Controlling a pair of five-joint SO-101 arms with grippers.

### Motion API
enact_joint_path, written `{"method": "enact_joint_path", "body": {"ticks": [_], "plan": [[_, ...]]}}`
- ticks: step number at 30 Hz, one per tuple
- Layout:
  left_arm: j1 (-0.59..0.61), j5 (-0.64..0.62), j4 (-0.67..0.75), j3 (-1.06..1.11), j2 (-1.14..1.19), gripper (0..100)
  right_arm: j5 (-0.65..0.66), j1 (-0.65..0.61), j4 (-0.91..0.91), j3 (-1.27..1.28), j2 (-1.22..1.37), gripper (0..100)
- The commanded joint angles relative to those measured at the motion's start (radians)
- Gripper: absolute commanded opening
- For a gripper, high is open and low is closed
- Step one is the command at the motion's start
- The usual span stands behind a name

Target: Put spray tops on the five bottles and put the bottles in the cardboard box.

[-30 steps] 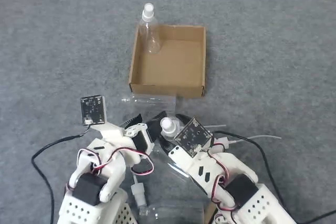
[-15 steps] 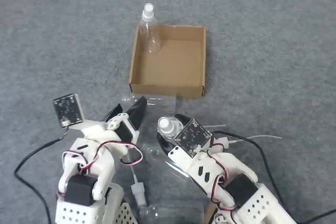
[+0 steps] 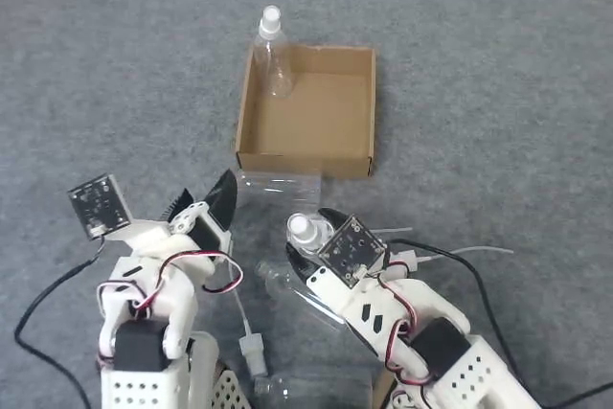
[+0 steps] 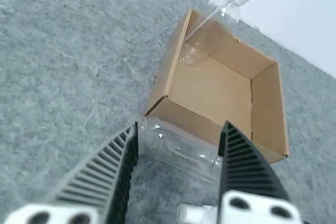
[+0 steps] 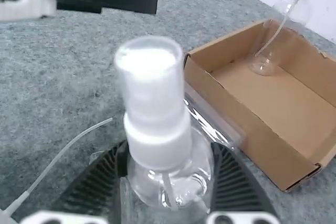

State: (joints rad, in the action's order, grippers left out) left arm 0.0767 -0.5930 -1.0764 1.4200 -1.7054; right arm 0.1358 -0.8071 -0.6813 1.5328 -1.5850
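My right gripper is shut on a clear bottle held upright, with a white spray top on its neck. To its left my left gripper stands open above the near end of a bare clear bottle that lies in front of the cardboard box. One capped bottle leans in the box's far left corner.
A loose spray top lies between the arm bases. Further clear bottles lie near the bases and under the right arm. Spray tops with long tubes lie to the right. Open grey mat surrounds the box.
My left gripper has swung away from the held bottle's spray top, to the left and toward the lying bottle. The right arm kept still with its bottle.
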Motion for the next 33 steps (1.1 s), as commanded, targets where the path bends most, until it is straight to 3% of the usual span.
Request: {"method": "enact_joint_path", "body": {"ticks": [1,10,26,33], "plan": [[0.006,0.009,-0.005,-0.001,-0.011,22,0.0,-0.004,0.016,-0.021,-0.021,1.2],[-0.002,0.011,-0.003,-0.001,-0.011,1,0.0,-0.004,0.015,-0.021,-0.021,1.2],[0.008,0.014,0.038,0.035,-0.011,1,0.002,0.099,0.018,-0.025,-0.021,1.2],[0.006,0.012,0.198,0.142,-0.011,1,0.002,0.093,-0.019,-0.087,-0.021,1.2]]}}
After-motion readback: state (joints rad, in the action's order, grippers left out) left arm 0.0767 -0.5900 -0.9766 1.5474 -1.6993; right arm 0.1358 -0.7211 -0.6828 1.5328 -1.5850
